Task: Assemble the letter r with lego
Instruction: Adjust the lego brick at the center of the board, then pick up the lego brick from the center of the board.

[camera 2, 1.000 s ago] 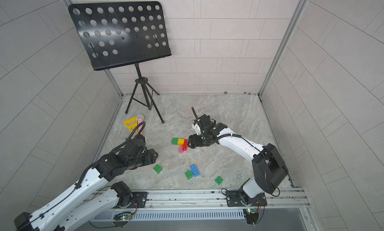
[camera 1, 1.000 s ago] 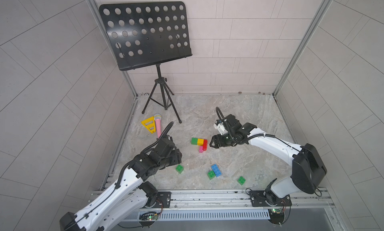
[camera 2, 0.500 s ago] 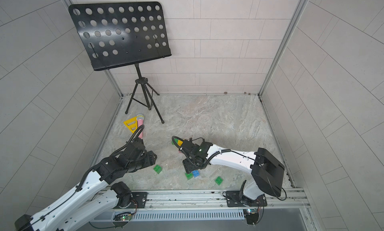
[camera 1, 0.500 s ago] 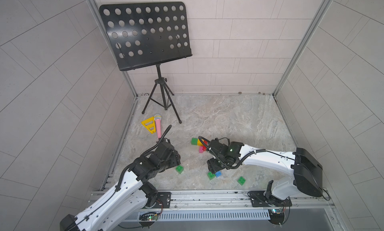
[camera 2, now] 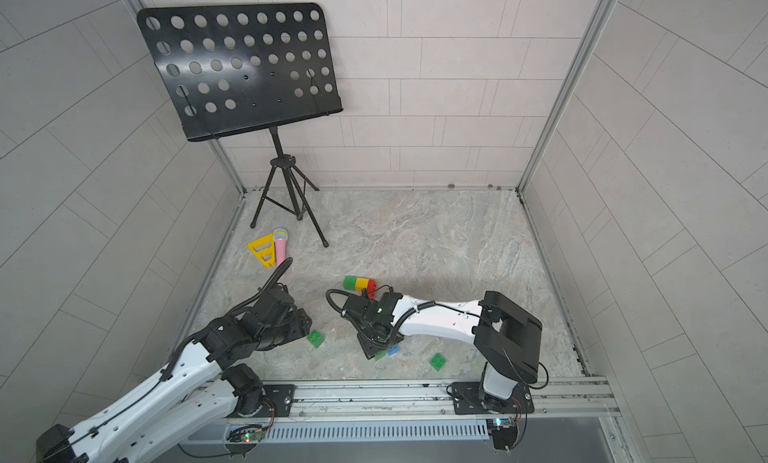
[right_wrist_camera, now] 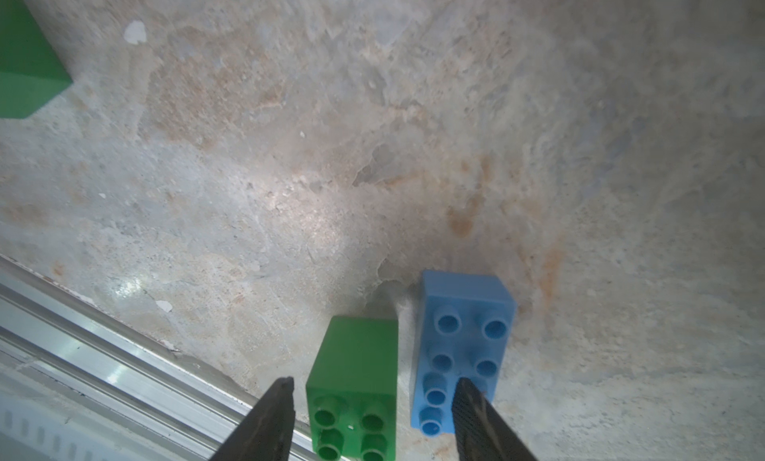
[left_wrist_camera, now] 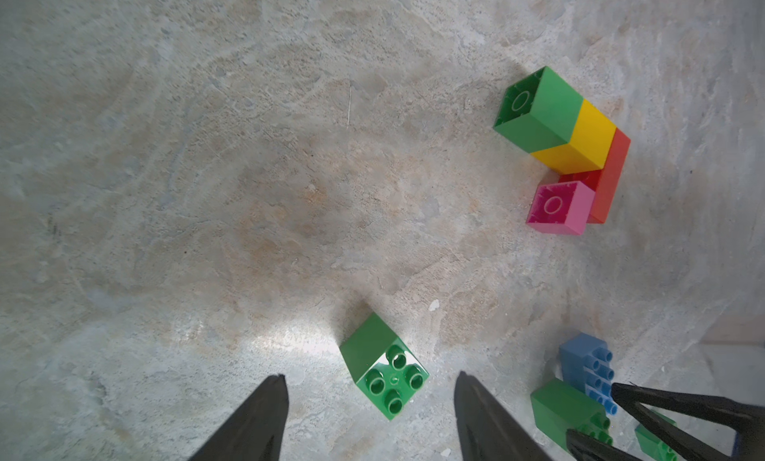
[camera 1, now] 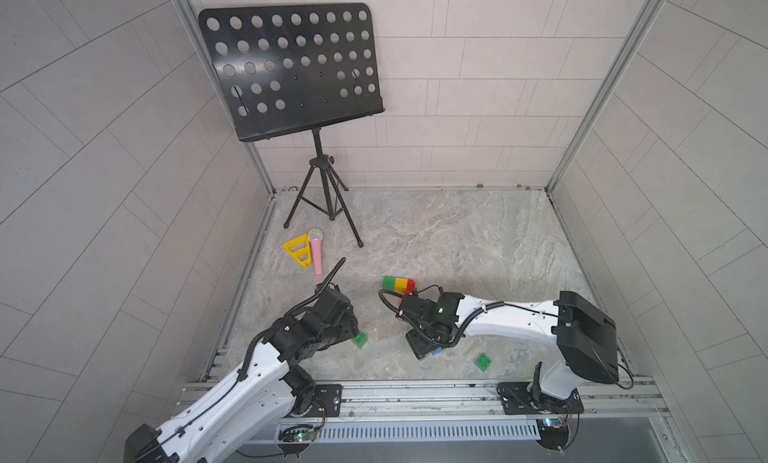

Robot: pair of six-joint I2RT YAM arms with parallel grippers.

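**Green brick between the right pincer's jaws, blue brick crowding one side**

A small square green studded plastic brick (right_wrist_camera: 356, 380) is found studs-up on the marbled desk (camera 1: 457, 240), near its front rail; it is straddled by the right pincer (right_wrist_camera: 373, 381), whose jaws are held apart with a gap on either side, so nothing is clamped; the brick lies straight ahead on the pincer's own line. Just beside it, parted by a narrow strip of desk, a longer blue studded plastic brick (right_wrist_camera: 463, 334) is laid with its long axis parallel to the fingers; in the right wrist view one fingertip is seen in front of the blue studs rather than over the strip. The closing is judged to turn on this: that finger has to be brought down between the two bricks, or the blue one may be pinched along with the green.

Further out, a second green brick (left_wrist_camera: 383, 368) is set cornerwise at the tips of the left pincer (left_wrist_camera: 370, 375), likewise spread and empty; the right arm is plainly the nearer to the first. A joined piece of green, yellow, red and pink bricks (camera 1: 399, 283) is laid on its side farther back; a third green brick (camera 1: 483, 362) is left loose towards the right arm's base.
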